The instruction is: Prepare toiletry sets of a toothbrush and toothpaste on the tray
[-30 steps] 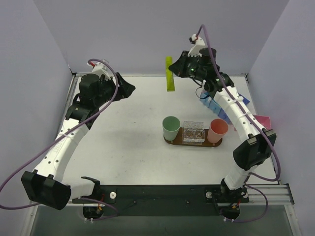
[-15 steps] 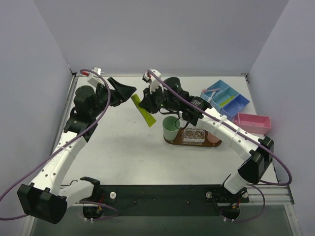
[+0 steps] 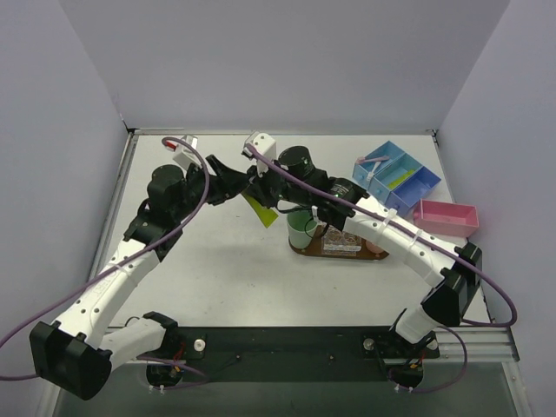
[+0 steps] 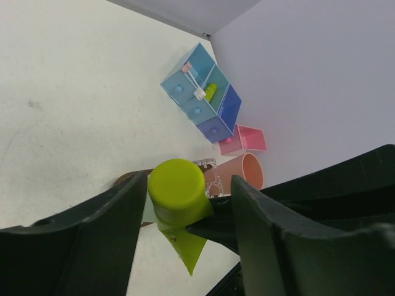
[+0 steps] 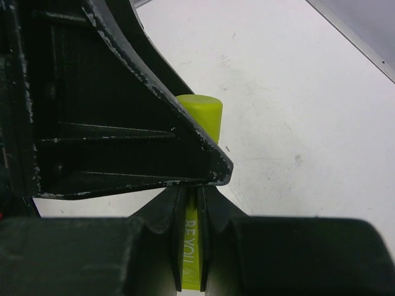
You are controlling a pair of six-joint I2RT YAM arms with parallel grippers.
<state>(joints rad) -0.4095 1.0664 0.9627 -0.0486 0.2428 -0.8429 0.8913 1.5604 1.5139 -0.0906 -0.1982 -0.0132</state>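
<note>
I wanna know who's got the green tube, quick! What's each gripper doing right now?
Left gripper: open, fingers either side of the toothpaste cap.
Right gripper: shut on the toothpaste.

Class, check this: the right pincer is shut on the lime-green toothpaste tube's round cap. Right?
Not the cap: the right pincer is shut on the flat body of the toothpaste tube. The right wrist view shows the cap beyond its fingertips.
</note>
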